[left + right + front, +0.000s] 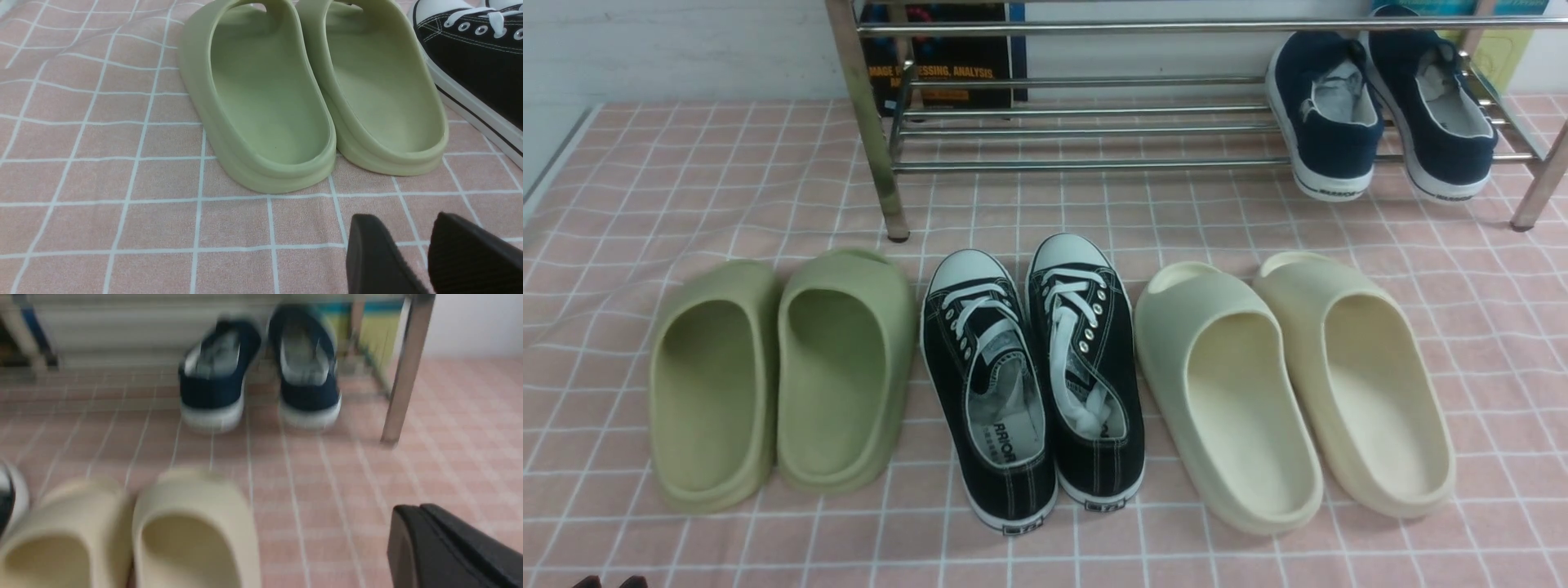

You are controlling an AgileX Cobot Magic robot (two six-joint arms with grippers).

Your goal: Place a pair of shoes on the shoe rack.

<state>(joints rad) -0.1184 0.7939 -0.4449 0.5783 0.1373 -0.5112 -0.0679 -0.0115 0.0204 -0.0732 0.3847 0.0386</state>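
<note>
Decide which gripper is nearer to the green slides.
Left. The left gripper, open, hangs just behind the heels of the green slides. The right gripper, shut, is over by the cream slides, beyond the black sneakers.

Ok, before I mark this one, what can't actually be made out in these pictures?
Front view: the shoe rack is cut off by the top edge.
Front view: the book title is partly hidden by rack bars.
Right wrist view: blur smears the navy shoes; heel print unreadable.
Left wrist view: the black sneaker is cut by the frame edge.
Front view: the left tool shows only tips at the bottom edge.
</note>
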